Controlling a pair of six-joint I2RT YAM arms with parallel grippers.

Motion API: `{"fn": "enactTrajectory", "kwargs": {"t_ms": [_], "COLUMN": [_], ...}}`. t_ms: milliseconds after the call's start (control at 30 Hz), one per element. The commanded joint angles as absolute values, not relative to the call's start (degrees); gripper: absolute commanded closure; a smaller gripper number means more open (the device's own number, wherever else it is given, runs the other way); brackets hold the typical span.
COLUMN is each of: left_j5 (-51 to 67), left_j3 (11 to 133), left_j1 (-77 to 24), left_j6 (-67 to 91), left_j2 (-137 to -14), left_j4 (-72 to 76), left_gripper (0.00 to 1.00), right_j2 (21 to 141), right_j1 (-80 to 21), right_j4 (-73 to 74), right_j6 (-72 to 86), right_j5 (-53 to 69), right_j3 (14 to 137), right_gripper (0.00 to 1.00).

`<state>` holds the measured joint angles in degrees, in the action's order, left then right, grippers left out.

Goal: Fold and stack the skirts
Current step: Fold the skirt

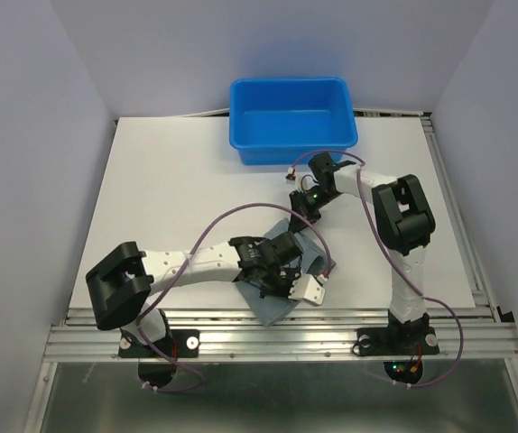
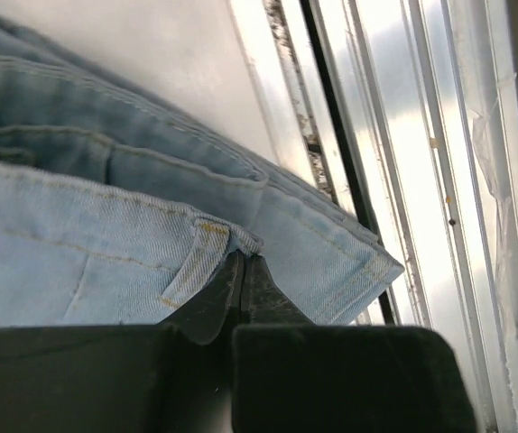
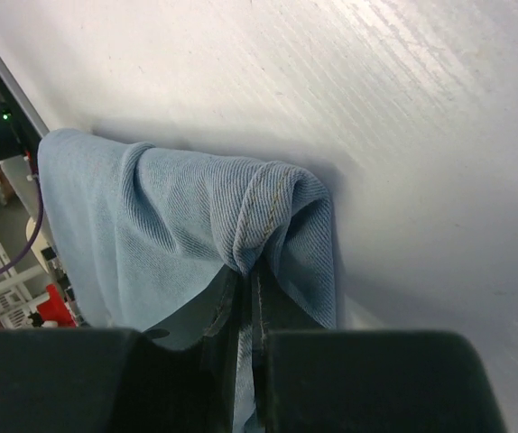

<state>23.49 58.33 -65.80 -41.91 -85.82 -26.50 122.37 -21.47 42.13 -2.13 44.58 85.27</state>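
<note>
Left gripper (image 2: 244, 263) is shown from its wrist camera with its fingers pinched together on the edge of a light blue denim skirt (image 1: 275, 308), just beside a belt loop (image 2: 194, 262). Right gripper (image 3: 248, 271) is likewise closed down on a bunched fold of the same cloth, which rests on the white table (image 1: 178, 189) at the fingertips. From above, the skirt is seen lying crumpled between the two arms at the middle of the table's near side, its nearest corner reaching the aluminium rail (image 2: 403, 162) along the front edge. A bright blue tub (image 1: 293, 149) stands well apart at the far side. Only one skirt can be made out, and no finished stack is visible, so the task is judged to be at an early fold. For this fold to be done well, both pinches should be kept firm, the two held points should be drawn apart until the cloth is taut and flat, and one edge should then be carried over to meet the other squarely. The cloth is best shifted away from the front edge, since a corner could be caught on the rail.
</note>
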Motion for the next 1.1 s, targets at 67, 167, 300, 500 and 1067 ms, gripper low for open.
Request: {"fn": "enactTrajectory", "kwargs": {"t_ms": [67,167,300,500,1067], "left_j5": [28.74,27.25,24.61,27.67,47.98], "left_j3": [54.32,53.18,53.87,55.72,56.33], "left_j1": [-69.43,-69.43,-68.91,-64.17,-29.72], "left_j6": [-44.48,-44.12,-41.23,-36.13,-25.58], "left_j2": [-93.6,-95.27,-94.58,-81.31,-84.95], "left_j4": [-27.61,-25.58,-23.73,-25.04,-29.0], "left_gripper": [1.0,1.0,0.79,0.5,0.62], "right_j2": [121.9,121.99,122.87,119.19,109.24], "right_j1": [-21.27,-21.27,-21.27,-21.27,-21.27], "right_j4": [40.96,41.83,47.27,58.08,66.0], "right_j6": [-4.3,-5.8,-9.83,-14.32,-20.63], "right_j5": [39.82,39.29,39.64,42.97,55.28], "right_j3": [85.08,85.43,89.2,96.85,80.46], "right_gripper": [0.99,0.99,0.82,0.27,0.57]}}
